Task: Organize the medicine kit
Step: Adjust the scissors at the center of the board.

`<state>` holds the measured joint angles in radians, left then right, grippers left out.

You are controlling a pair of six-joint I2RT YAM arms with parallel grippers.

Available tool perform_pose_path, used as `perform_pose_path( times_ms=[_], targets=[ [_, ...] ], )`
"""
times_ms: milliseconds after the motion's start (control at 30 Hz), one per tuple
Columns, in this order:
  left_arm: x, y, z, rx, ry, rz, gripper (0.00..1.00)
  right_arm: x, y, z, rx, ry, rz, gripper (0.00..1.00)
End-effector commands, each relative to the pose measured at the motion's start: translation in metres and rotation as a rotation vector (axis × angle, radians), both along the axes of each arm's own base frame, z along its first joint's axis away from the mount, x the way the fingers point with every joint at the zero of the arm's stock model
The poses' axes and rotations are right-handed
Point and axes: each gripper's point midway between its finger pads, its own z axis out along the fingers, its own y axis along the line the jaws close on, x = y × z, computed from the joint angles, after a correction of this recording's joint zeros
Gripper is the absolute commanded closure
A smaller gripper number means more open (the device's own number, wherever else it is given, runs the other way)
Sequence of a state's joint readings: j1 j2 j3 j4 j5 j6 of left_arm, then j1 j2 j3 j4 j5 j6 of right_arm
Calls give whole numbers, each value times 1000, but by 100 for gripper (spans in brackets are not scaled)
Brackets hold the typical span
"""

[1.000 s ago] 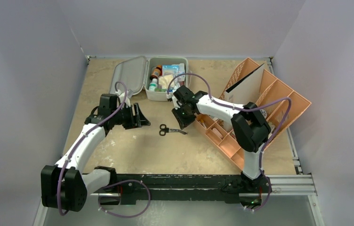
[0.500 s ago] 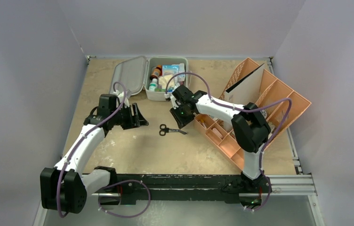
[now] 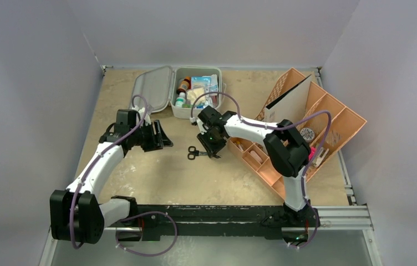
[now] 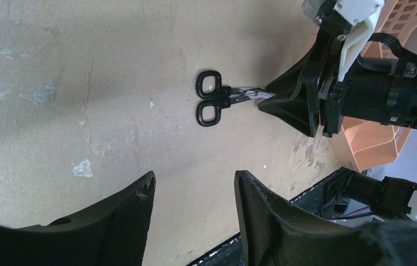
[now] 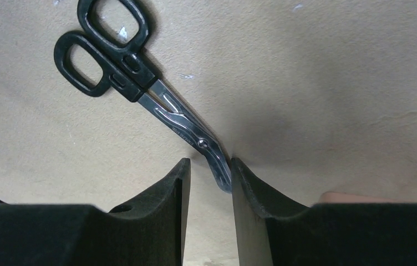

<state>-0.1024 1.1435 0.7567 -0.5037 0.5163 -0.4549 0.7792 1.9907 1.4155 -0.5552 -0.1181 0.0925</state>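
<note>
Scuffed tan tabletop (image 3: 156, 177), grey walls (image 3: 223, 27); left tool (image 4: 194, 185) wide, right tool (image 5: 210, 166) narrow astride scissors (image 5: 133, 76) tip.

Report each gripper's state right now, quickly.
Left gripper: open, holding nothing.
Right gripper: narrowly open, straddling the blade tip of the black-handled steel scissors, not clamped on them.

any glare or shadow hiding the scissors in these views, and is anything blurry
Right wrist: the scissors are sharp, with a faint shine on the blades and a soft dark shadow on the table right of the tip. Left wrist: the scissors are small but crisp, and the left gripper's fingers are dark and soft-edged. Top external: even light, faint shadows only.
</note>
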Motion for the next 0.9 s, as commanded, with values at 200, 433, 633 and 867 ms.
perform_pose_path(
  times_ms=[200,433,633,867],
  targets=[
    [8,5,13,2,-30,35,49,-17,43,14,64,-13,42,66],
    [5,1,13,-11,-28,-13,49,-27,50,39,111,-29,-15,68],
    [3,-4,18,-32,-43,-60,49,-31,27,49,66,-67,-97,69],
    [3,-9,19,-62,-49,-66,50,-43,2,40,-16,-40,-125,72]
  ],
)
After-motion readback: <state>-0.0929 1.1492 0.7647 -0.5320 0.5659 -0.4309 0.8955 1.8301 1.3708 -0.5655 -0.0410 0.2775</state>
